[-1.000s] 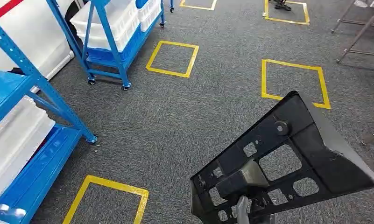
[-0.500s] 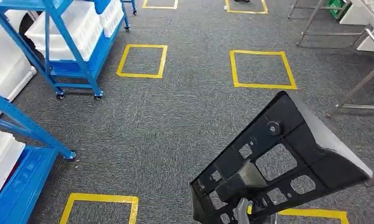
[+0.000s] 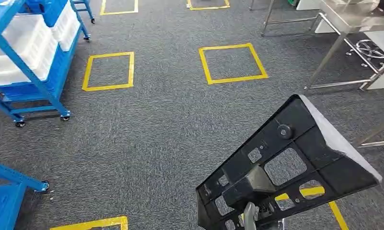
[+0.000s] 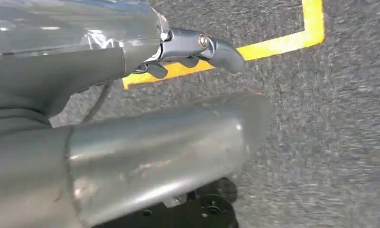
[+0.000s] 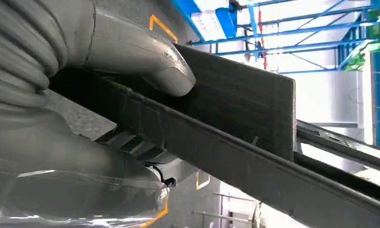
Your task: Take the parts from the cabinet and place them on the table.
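Observation:
A large black plastic part [image 3: 295, 167] with several cut-outs and a grey outer face is carried above the carpet at the lower right of the head view. My right hand [image 3: 249, 216] grips it from below at its near end. In the right wrist view the thick thumb [image 5: 135, 52] presses on the part's flat black wall [image 5: 235, 109]. My left hand [image 4: 154, 133] hangs over the floor with its thumb stretched out and its dark fingers [image 4: 197, 45] apart from it, holding nothing. A steel table [image 3: 355, 17] stands at the far right.
A blue wheeled rack [image 3: 31, 62] with white bins stands at the left, and a corner of a second blue rack [image 3: 7, 191] shows at the lower left. Yellow tape squares [image 3: 233, 63] mark the grey carpet. Steel table legs [image 3: 324, 62] reach the floor on the right.
The whole picture has shifted left: the camera has turned right. The blue racks slid out to the left and the steel table came in at the right. The part stays in my right hand.

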Tool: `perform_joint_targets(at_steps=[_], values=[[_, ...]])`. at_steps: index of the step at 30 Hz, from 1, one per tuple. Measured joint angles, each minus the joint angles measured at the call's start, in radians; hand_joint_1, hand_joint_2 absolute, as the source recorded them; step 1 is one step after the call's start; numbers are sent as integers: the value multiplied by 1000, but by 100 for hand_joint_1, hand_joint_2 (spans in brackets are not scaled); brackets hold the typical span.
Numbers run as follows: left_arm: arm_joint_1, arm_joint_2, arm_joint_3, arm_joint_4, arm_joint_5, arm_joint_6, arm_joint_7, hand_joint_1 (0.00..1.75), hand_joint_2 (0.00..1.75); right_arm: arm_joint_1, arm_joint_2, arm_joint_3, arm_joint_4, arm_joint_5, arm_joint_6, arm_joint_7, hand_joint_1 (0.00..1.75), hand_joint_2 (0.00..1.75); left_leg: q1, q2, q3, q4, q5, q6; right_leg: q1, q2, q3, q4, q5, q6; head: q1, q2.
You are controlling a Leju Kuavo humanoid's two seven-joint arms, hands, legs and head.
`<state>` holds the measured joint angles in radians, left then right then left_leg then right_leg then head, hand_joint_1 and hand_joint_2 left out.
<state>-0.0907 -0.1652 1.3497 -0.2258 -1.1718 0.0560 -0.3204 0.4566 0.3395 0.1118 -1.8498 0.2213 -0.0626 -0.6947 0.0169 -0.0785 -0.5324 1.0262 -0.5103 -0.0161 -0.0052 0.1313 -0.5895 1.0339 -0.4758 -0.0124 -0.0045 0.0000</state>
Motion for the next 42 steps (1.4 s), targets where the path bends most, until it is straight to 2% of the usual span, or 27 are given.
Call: perform_joint_targets(at_steps=[2, 4, 5, 7, 8, 9, 11, 12, 13, 17, 18, 20, 21, 23, 24, 26, 27, 28, 29, 32, 33, 34, 35, 36, 38, 40, 42], values=[[-3, -2, -4, 0, -7, 3, 0, 0, 0, 8, 2, -5, -3, -3, 9, 0, 175, 175, -2, 24, 4, -4, 5, 14, 0, 24, -6, -4, 7, 13, 1, 0], [-3, -7, -5, 0, -10, 9, 0, 0, 0, 16, 2, -13, -15, -5, 18, 0, 175, 175, 3, 49, 9, -19, 12, 32, 5, -77, -21, 38, -28, 16, 6, 0], [-1, -7, -5, 0, -10, 11, 0, 0, 0, 15, 2, -16, -18, -6, 20, 0, 175, 175, 0, 66, 8, -19, 12, 37, 5, -106, -54, 102, -67, 21, 12, 0], [2, -6, -5, 0, -10, 13, 0, 0, 0, 16, 2, -19, -20, -6, 22, 0, 175, 175, -3, 99, 8, -18, 10, 40, -1, -121, -130, 257, -132, 27, 12, 0], [2, -7, -5, 0, -10, 15, 0, 0, 0, 18, 2, -22, -21, -6, 23, 0, 175, 175, -4, 115, 9, -18, 8, 41, -4, -122, -154, 302, -140, 30, 12, 0], [2, -7, -5, 0, -10, 15, 0, 0, 0, 21, 2, -24, -21, -7, 24, 0, 175, 175, -4, 129, 10, -18, 6, 40, -6, -124, -151, 294, -121, 32, 13, 0], [-1, -7, -5, 0, -11, 16, 0, 0, 0, 24, 2, -25, -25, -15, 32, 0, 175, 175, -4, 154, 19, -18, 0, 36, -7, -141, -73, 149, -37, 29, 13, 0], [-1, -9, -5, 0, -11, 17, 0, 0, 0, 24, 2, -26, -27, -16, 35, 0, 175, 175, -5, 165, 26, -18, -4, 32, -5, -168, -20, 55, 2, 24, 13, 0], [-1, -10, -5, 0, -11, 17, 0, 0, 0, 23, 2, -26, -31, -18, 38, 0, 175, 175, -7, 174, 31, -18, -8, 28, 8, -236, 11, -2, -7, 17, 12, 0], [-6, -13, -6, 0, -8, 17, 0, 0, 0, 27, 4, -26, -38, -19, 43, 0, 175, 175, -13, 218, 45, -23, -17, 7, 20, -187, 3, -9, -4, 1, 12, 0], [-8, -13, -6, 0, -8, 17, 0, 0, 0, 28, 5, -26, -40, -18, 43, 0, 175, 175, -13, 228, 47, -23, -22, 1, 11, -175, 12, -19, 1, -5, 11, 0], [-6, -13, -6, 0, -7, 17, 0, 0, 0, 28, 10, -28, -42, -18, 44, -1, 175, 175, -4, 122, 16, 62, -82, -4, 2, -152, 14, -27, 7, -18, 1, 0], [-5, -13, -6, 0, -7, 17, 0, 0, 0, 27, 12, -29, -42, -18, 44, 0, 175, 175, -3, 97, -24, 147, -125, -8, 1, -138, 13, -27, 8, -20, -2, 0], [0, -13, -6, 0, -7, 16, 0, 0, 0, 29, 13, -31, -42, -18, 44, 0, 175, 175, -2, 86, -99, 294, -171, -13, 2, -105, 13, -24, 8, -21, -3, 0], [1, -13, -6, 0, -7, 16, 0, 0, 0, 30, 13, -33, -42, -18, 44, 0, 175, 175, -2, 85, -109, 300, -153, -14, 2, -89, 14, -22, 7, -21, -2, 0], [0, -12, -6, 0, -7, 17, 0, 0, 0, 30, 13, -37, -42, -18, 44, 0, 175, 175, 0, 80, -69, 187, -64, -13, 0, -57, 16, -15, 5, -17, -3, 0], [0, -11, -6, 0, -6, 17, 0, 0, 0, 30, 13, -38, -42, -18, 44, 0, 175, 175, 3, 61, -31, 90, -10, -13, -2, -42, 15, -9, 1, -12, -2, 0], [1, -11, -6, 0, -5, 17, 0, 0, 0, 30, 13, -39, -42, -16, 44, 0, 175, 175, 10, 13, -5, 23, 4, -13, -4, -31, 11, -2, -3, -6, -3, 0], [0, -11, -6, 0, -5, 16, -2, 0, 0, 28, 13, -39, -42, -11, 43, 0, 175, 175, 9, -14, -2, 3, -6, -10, 1, -19, 2, 11, -5, 1, -4, 0], [-3, -11, -6, 0, -5, 14, -8, 0, 0, 28, 15, -39, -41, 9, 32, 0, 175, 175, -1, 16, -1, 10, -2, 11, -7, 13, -8, -1, 8, 23, -1, 0], [-3, -13, -6, 0, -5, 14, -9, 0, 0, 28, 15, -40, -41, 15, 28, 0, 175, 175, 7, 30, -1, -2, 6, 23, -7, 27, -11, 0, 10, 30, -2, 0], [-5, -13, -6, 0, -5, 13, -9, 0, 0, 27, 15, -39, -41, 19, 24, 0, 175, 175, 7, 47, 2, -7, 11, 30, -5, -20, -18, 18, -6, 31, -2, 0], [-4, -11, -6, 0, -5, 13, -9, 0, 0, 23, 15, -40, -40, 22, 20, 0, 175, 175, 7, 58, 2, -11, 14, 36, -1, -77, -42, 70, -45, 34, 15, 0], [-1, -10, -6, 0, -5, 14, -9, 0, 0, 18, 15, -39, -39, 24, 17, 0, 175, 175, 3, 72, 0, -12, 14, 37, -2, -105, -77, 140, -84, 38, 18, 0], [3, -6, -6, 0, -4, 14, -6, 0, 0, 14, 15, -39, -36, 26, 15, 0, 175, 175, -1, 103, -1, -11, 12, 39, -5, -124, -143, 278, -140, 42, 18, 0], [3, -3, -6, 0, -3, 13, -6, 0, 0, 13, 15, -39, -29, 32, 10, 1, 175, 175, -3, 132, 0, -11, 9, 38, -7, -128, -137, 271, -109, 42, 18, 0], [0, -2, -6, 0, -2, 8, -6, 0, 0, 6, 15, -37, -20, 38, 4, 1, 175, 175, -5, 155, 9, -11, 4, 35, -4, -150, -43, 104, -24, 32, 18, 0]])
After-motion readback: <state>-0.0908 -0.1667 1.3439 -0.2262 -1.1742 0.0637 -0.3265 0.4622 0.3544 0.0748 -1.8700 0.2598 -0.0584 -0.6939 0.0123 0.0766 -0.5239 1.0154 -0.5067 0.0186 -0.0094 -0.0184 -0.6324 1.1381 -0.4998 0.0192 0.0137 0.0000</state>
